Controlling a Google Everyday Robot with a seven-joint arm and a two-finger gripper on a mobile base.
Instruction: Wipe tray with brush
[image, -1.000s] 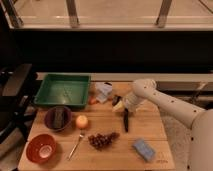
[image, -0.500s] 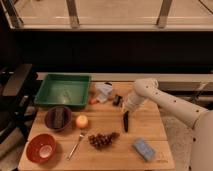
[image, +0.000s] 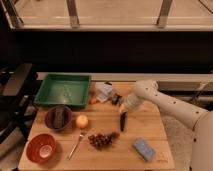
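Note:
The green tray (image: 45, 95) lies at the back left of the wooden table. The black brush (image: 122, 123) lies flat near the table's middle, pointing toward the front edge. My gripper (image: 123, 111) reaches in from the right on a white arm. It is down at the brush's far end and shut on it. The brush rests on the wood, well to the right of the tray.
A dark brown bowl (image: 57, 118), an orange fruit (image: 81, 121), a metal fork (image: 77, 143), grapes (image: 102, 140), a red bowl (image: 41, 148) and a blue-grey sponge (image: 144, 149) sit nearer the front. A white packet (image: 104, 91) lies right of the tray. A black chair (image: 17, 80) stands left.
My gripper has stayed down at the brush's far end and gone from open to shut. The brush has shifted slightly left, and the other objects have stayed where they were.

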